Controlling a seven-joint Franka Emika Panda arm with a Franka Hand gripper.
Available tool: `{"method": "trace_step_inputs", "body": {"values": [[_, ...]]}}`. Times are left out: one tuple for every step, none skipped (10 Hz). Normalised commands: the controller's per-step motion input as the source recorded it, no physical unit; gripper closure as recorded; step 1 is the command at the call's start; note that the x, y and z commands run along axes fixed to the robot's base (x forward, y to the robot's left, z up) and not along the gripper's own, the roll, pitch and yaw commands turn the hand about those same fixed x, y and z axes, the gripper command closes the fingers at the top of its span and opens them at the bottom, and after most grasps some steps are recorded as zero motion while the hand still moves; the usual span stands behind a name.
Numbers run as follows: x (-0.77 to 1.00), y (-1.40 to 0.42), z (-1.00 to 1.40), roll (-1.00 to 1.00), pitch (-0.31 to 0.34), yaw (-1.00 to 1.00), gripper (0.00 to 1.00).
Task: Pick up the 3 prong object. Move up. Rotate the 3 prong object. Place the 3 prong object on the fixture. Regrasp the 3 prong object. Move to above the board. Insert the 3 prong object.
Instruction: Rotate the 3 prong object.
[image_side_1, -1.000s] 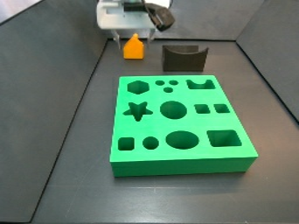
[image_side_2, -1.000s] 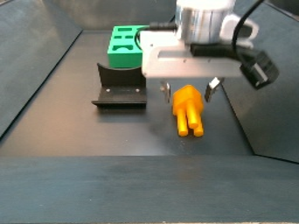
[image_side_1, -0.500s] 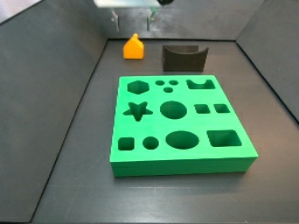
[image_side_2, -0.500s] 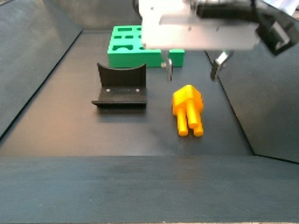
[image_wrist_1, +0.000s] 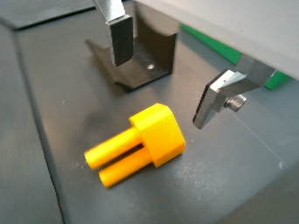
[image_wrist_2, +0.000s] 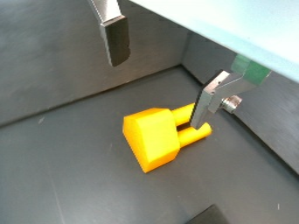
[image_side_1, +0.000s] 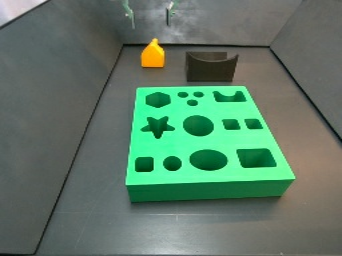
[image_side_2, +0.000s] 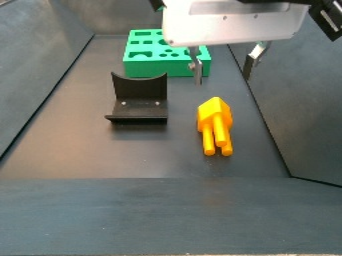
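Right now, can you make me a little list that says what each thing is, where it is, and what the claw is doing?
claw: open, holding nothing, up in the air above the 3 prong object
3 prong object: orange-yellow, lying flat on the dark floor, nothing touching it
fixture: dark bracket standing on the floor beside the 3 prong object, nothing on it
board: bright green, cut-outs shaped like a star, hexagon, circles and squares, all empty
task so far: 3 prong object not picked up
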Motion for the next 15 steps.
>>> {"method": "trace_step_inputs", "body": {"values": [[0.04,0.00,-0.09,0.00,-0.003,1.00,0.00],[0.03,0.00,-0.06,0.00,-0.004,1.00,0.00],[0.04,0.00,-0.05,0.00,-0.005,1.00,0.00],[0.04,0.00,-0.05,0.00,-0.005,1.00,0.00],[0.04,0.00,-0.04,0.00,-0.005,1.00,0.00],[0.04,0.00,-0.04,0.00,-0.006,1.00,0.00],[0.04,0.00,-0.04,0.00,-0.006,1.00,0.00],[0.04,0.00,-0.04,0.00,-0.006,1.00,0.00],[0.04,0.00,-0.04,0.00,-0.006,1.00,0.00],[0.04,0.00,-0.04,0.00,-0.007,1.00,0.00],[0.04,0.00,-0.03,0.00,-0.007,1.00,0.00],[0.04,0.00,-0.03,0.00,-0.007,1.00,0.00],[0.04,0.00,-0.03,0.00,-0.007,1.00,0.00],[0.04,0.00,-0.03,0.00,-0.008,1.00,0.00],[0.04,0.00,-0.03,0.00,-0.008,1.00,0.00]]}}
